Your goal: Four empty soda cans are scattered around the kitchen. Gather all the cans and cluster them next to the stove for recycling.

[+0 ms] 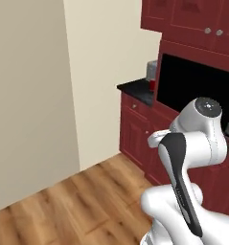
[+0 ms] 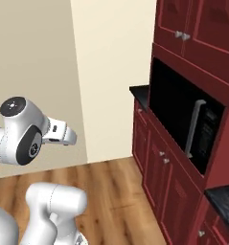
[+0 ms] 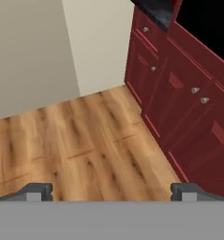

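**Pincer apart over wood floor, a red can far off on the counter**

Pincer [image 3: 111, 190] jaws stand wide apart and hold nothing; two dark fingertips [image 3: 36, 191] sit at opposite sides of the hand view's bottom. They look down at a light plank floor [image 3: 85, 140], with dark red cabinets [image 3: 179, 98] on the right and a cream wall [image 3: 33, 51] behind.

From the left base view, the white arm [image 1: 192, 158] rises at lower right. Beyond it, a short black counter [image 1: 137, 90] ends beside the wall corner. On it stands a small red can [image 1: 152, 84], upright, its long axis vertical, just in front of a larger pale object too blurred to name. Right of the counter is a tall cabinet with a black oven [image 2: 188, 124] set in it, with a pale upright handle [image 2: 195, 127].
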Robot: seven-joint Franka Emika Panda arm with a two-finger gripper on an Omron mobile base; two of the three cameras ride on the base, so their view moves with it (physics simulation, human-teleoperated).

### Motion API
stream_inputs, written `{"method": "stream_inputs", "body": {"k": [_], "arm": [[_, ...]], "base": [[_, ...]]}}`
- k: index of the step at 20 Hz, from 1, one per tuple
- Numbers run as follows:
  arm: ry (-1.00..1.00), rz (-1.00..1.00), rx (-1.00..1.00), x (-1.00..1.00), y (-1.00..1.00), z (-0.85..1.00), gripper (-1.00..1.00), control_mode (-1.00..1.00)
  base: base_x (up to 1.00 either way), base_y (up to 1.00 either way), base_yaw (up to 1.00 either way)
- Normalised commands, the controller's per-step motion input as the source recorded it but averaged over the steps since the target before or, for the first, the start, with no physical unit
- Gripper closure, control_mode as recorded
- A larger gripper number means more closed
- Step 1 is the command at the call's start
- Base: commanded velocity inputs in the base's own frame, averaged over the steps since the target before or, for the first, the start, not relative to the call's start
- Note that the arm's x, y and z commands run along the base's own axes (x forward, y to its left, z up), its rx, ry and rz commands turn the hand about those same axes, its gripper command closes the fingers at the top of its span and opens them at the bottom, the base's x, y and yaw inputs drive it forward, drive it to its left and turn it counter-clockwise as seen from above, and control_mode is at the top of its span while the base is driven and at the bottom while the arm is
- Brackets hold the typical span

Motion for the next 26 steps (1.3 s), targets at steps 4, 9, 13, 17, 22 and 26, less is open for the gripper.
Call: {"method": "stream_inputs", "body": {"k": [4, 9, 13, 17, 22, 26], "arm": [[0.00, 0.00, 0.00, 0.00, 0.00, 0.00, -1.00, 1.00], [0.00, 0.00, 0.00, 0.00, 0.00, 0.00, -1.00, 1.00], [0.00, 0.00, 0.00, 0.00, 0.00, 0.00, -1.00, 1.00], [0.00, 0.00, 0.00, 0.00, 0.00, 0.00, -1.00, 1.00], [0.00, 0.00, 0.00, 0.00, 0.00, 0.00, -1.00, 1.00], [0.00, 0.00, 0.00, 0.00, 0.00, 0.00, -1.00, 1.00]], "base": [[0.92, 0.07, -0.16], [0.66, 0.00, -0.23], [0.63, 0.02, -0.26], [0.59, 0.13, -0.29], [0.58, 0.14, -0.30], [0.54, 0.25, -0.32]]}}
